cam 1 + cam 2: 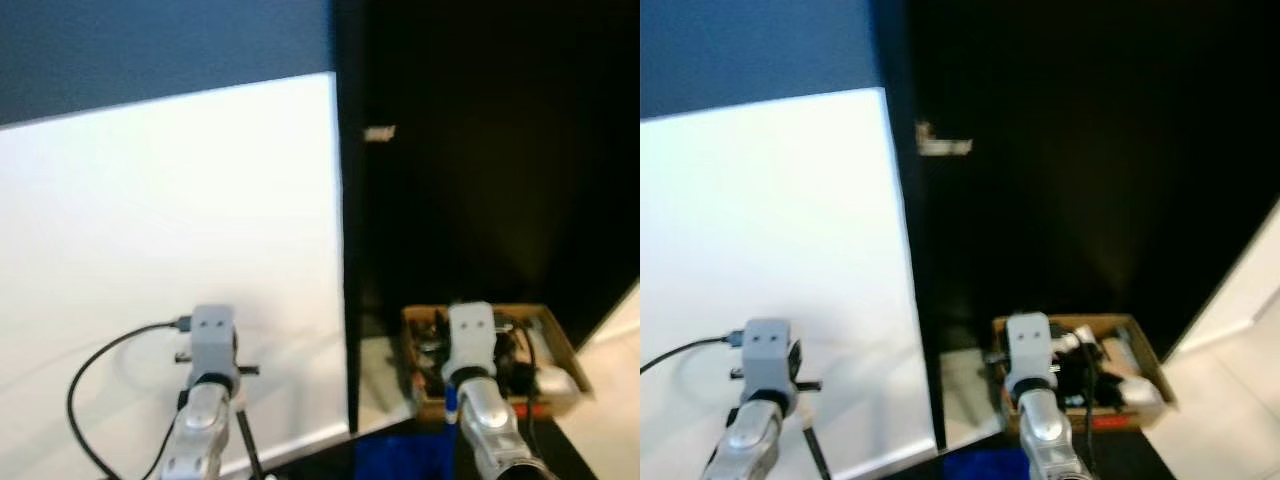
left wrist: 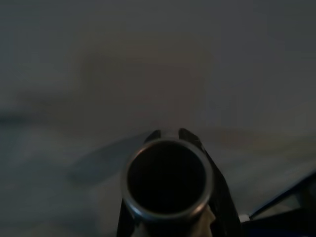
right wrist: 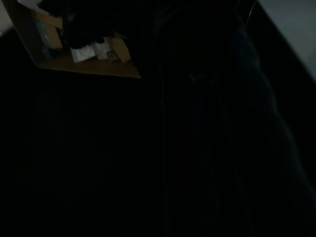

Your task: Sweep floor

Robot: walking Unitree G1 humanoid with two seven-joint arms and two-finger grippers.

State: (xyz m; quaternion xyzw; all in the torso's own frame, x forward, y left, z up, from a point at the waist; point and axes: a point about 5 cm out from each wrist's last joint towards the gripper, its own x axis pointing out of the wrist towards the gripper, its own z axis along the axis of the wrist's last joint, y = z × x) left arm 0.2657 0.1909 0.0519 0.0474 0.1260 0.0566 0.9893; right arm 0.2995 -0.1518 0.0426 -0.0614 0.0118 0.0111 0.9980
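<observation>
White panel (image 1: 170,250) beside black wall (image 1: 490,150)

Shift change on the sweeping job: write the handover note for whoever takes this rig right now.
Left end effector: a dark, metal-rimmed round tube sits end-on right at it; grip unreadable.
Right arm: raised in front of the open brown cardboard box of cables; its wrist view is too dark to read.
Ahead: tall white flat panel on the left, black surface on the right.
Done: no swept floor to judge.
Left: the sweeping itself, as far as can be told.
</observation>
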